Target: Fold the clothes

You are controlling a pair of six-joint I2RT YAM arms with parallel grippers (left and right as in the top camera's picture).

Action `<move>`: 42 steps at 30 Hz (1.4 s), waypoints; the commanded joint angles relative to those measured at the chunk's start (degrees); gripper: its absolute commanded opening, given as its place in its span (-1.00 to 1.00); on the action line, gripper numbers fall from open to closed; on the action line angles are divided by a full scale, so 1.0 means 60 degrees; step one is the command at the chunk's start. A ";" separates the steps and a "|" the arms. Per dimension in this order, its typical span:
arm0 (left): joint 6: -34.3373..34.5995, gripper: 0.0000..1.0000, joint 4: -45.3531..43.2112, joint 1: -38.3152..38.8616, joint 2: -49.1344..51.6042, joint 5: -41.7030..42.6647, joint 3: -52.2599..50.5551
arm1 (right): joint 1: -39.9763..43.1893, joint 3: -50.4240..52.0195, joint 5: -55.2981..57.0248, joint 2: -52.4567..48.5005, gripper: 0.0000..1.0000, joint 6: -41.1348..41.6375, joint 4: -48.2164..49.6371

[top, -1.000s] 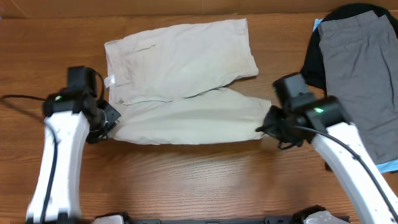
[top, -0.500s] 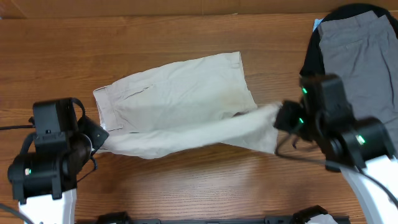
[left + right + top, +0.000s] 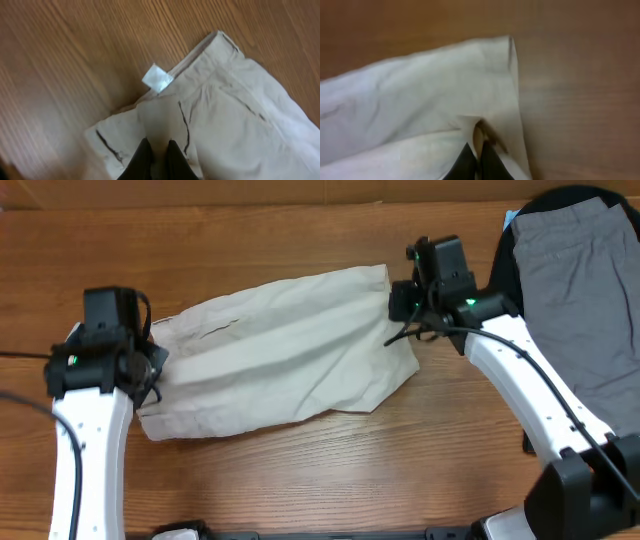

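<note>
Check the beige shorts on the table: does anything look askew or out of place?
The beige shorts lie crooked: the folded-over layer runs diagonally, so its edges miss those beneath. A white label pokes out at the waistband. The left end effector and right end effector both pinch the cloth.

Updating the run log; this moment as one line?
left gripper: shut on cream shorts, waistband end | right gripper: shut on hem end | grey shorts: aside

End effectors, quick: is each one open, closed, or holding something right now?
Left end effector: closed, pinching the waistband end of the beige shorts.
Right end effector: closed, pinching the leg end of the same shorts.
</note>
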State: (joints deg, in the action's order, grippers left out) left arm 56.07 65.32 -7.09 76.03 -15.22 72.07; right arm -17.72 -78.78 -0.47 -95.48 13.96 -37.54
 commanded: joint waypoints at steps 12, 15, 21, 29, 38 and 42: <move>0.0379 -0.91 -0.2725 -0.0004 0.2269 -0.1260 0.0051 | 0.0492 -0.0506 0.0535 -0.1792 -0.92 -0.1122 0.3483; 0.0375 -0.91 -0.3475 -0.0004 0.2692 -0.1279 0.0051 | 0.0492 -0.0506 0.0535 -0.2237 -0.92 -0.1118 0.3734; 0.0372 -0.46 -0.4408 -0.0004 0.3428 -0.1293 0.0051 | 0.0492 -0.0506 0.0532 -0.2973 -0.78 -0.1082 0.4506; -0.1931 1.00 -0.5410 -0.0007 0.3719 -0.1410 0.0266 | 0.0492 -0.0743 0.1035 -0.3118 1.00 -0.1089 0.4717; -0.4492 1.00 -0.3570 0.0007 0.3719 0.2765 0.2142 | 0.0492 -0.1290 0.0517 -0.1985 1.00 -0.1086 0.0532; -0.4506 0.99 -0.2805 0.0055 0.3825 0.2969 0.2138 | 0.0492 -0.0863 0.0211 -0.2004 0.94 -0.1100 -0.0087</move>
State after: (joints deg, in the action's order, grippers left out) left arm 32.34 46.24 -6.83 98.43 -2.76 84.29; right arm -14.94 -84.84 2.96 -108.77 7.44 -37.34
